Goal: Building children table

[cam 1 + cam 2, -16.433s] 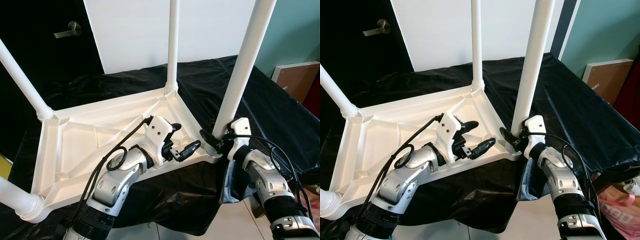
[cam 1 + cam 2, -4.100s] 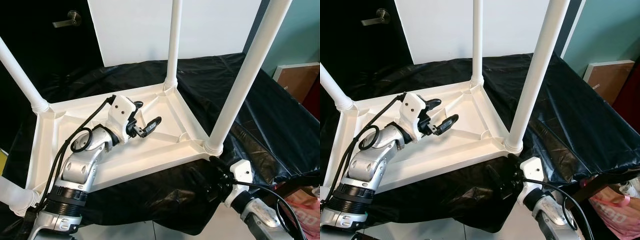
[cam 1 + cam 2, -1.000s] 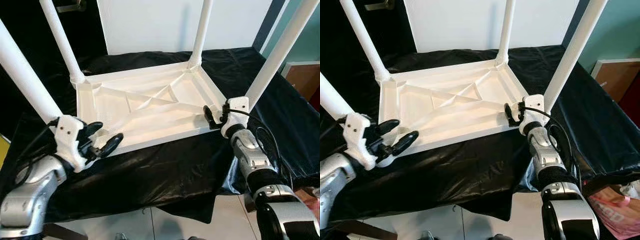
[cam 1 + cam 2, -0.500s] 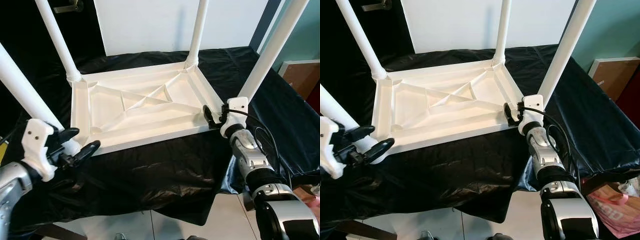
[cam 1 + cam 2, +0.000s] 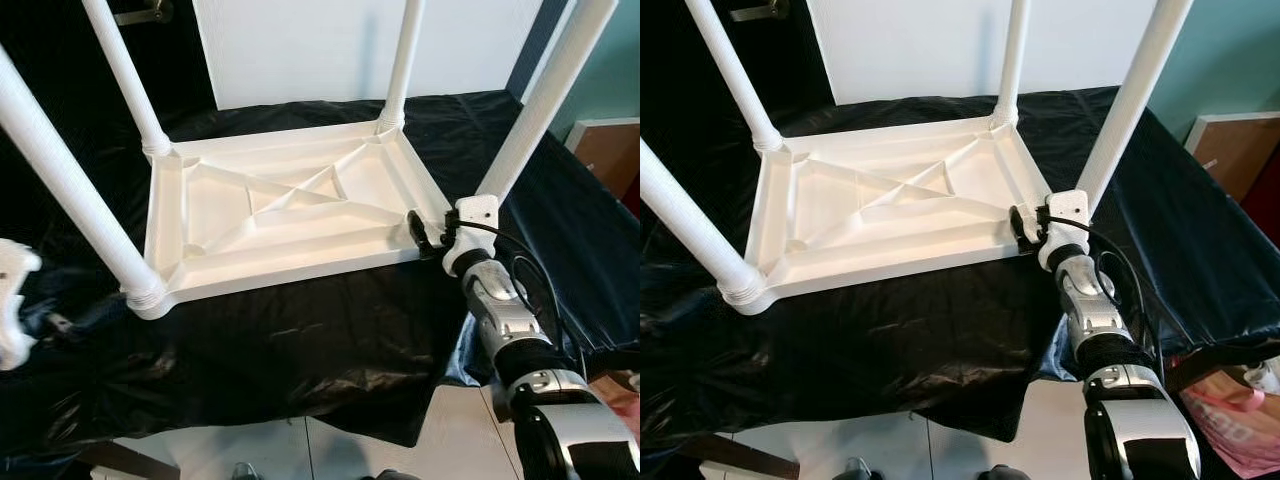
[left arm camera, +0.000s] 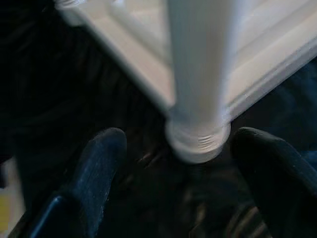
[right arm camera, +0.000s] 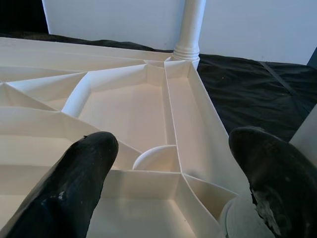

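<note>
1. Your white table [image 5: 280, 215] lies upside down on the black cloth [image 5: 300, 340], legs up.
2. Your right gripper [image 5: 425, 235] is spread wide at the table's near right corner.
3. Your left gripper [image 6: 183, 163] is spread wide around the near left leg [image 6: 198, 84], not touching it.

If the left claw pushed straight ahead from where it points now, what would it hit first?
Most likely the base of the near-left table leg: it stands centered between the open left claw's fingers, just ahead, above the black cloth. Exact depth is unclear.
</note>
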Robot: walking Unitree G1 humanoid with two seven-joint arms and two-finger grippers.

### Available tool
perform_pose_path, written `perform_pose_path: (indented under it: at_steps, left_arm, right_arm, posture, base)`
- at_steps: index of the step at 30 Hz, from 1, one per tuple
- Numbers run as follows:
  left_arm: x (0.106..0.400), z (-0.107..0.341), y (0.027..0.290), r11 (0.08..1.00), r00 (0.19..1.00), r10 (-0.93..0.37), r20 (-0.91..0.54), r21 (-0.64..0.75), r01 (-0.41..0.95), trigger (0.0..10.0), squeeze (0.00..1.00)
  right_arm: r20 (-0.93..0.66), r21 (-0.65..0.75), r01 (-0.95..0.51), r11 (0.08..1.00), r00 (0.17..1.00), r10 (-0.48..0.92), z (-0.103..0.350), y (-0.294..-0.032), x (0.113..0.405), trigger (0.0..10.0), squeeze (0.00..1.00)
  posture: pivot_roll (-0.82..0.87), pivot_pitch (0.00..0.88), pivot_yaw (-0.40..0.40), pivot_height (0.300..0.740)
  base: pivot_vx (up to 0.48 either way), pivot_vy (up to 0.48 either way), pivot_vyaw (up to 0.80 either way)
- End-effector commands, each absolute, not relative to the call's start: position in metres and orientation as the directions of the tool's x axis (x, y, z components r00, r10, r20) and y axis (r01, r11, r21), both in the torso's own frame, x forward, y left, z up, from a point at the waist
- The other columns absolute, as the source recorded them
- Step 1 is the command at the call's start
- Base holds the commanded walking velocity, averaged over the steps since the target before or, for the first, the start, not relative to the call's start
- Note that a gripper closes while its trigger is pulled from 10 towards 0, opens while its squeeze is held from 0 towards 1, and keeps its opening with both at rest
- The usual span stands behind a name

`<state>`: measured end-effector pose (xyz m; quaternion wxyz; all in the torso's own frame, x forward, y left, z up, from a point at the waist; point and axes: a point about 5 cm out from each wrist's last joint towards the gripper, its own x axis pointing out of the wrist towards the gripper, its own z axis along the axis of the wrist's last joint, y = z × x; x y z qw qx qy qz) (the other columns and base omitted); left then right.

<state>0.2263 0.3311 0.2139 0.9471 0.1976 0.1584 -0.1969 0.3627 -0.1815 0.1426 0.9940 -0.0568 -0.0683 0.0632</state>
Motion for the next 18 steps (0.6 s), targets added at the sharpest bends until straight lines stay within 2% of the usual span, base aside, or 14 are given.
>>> perform_pose_path:
  at_steps: [1,5,7,9,12,14,18]
  left_arm:
    - [0.229,0.214,0.339,0.843,0.885,-0.259,-0.387,0.357,0.403,10.0,0.00]
    - [0.246,0.216,0.351,0.848,0.917,-0.173,-0.358,0.419,0.324,10.0,0.00]
    - [0.246,0.216,0.351,0.848,0.917,-0.173,-0.358,0.419,0.324,10.0,0.00]
    - [0.269,0.221,0.353,0.874,0.956,-0.133,-0.262,0.424,0.238,10.0,0.00]
    - [0.282,0.225,0.352,0.885,0.972,-0.120,-0.202,0.423,0.197,10.0,0.00]
    - [0.314,0.234,0.342,0.918,0.995,-0.083,-0.049,0.386,0.095,10.0,0.00]
    - [0.327,0.236,0.337,0.931,0.998,-0.065,-0.004,0.360,0.062,10.0,0.00]
  right_arm:
    - [0.110,-0.111,-0.067,0.992,0.991,0.079,0.136,-0.194,0.358,10.0,0.00]
    - [0.109,-0.118,-0.042,0.992,0.993,0.055,0.137,-0.203,0.358,10.0,0.00]
    - [0.109,-0.118,-0.042,0.992,0.993,0.055,0.137,-0.203,0.358,10.0,0.00]
    - [0.110,-0.125,-0.028,0.992,0.993,0.042,0.139,-0.208,0.358,10.0,0.00]
    - [0.112,-0.128,-0.028,0.991,0.993,0.043,0.139,-0.208,0.358,10.0,0.00]
    - [0.110,-0.125,-0.055,0.991,0.991,0.069,0.135,-0.201,0.354,10.0,0.00]
    - [0.107,-0.125,-0.078,0.989,0.990,0.091,0.131,-0.196,0.350,10.0,0.00]
  posture:
    - [-0.04,0.090,-0.008,0.740]
    - [-0.05,0.082,-0.003,0.740]
    - [-0.05,0.082,-0.003,0.740]
    - [-0.06,0.075,-0.004,0.740]
    - [-0.07,0.074,-0.004,0.740]
    - [-0.08,0.068,-0.004,0.740]
    - [-0.09,0.064,-0.004,0.740]
  base:
    - [0.000,0.000,0.00]
    - [0.000,0.000,0.00]
    - [0.000,0.000,0.00]
    - [0.000,0.000,0.00]
    - [0.000,0.000,0.00]
    - [0.000,0.000,0.00]
    - [0.000,0.000,0.00]
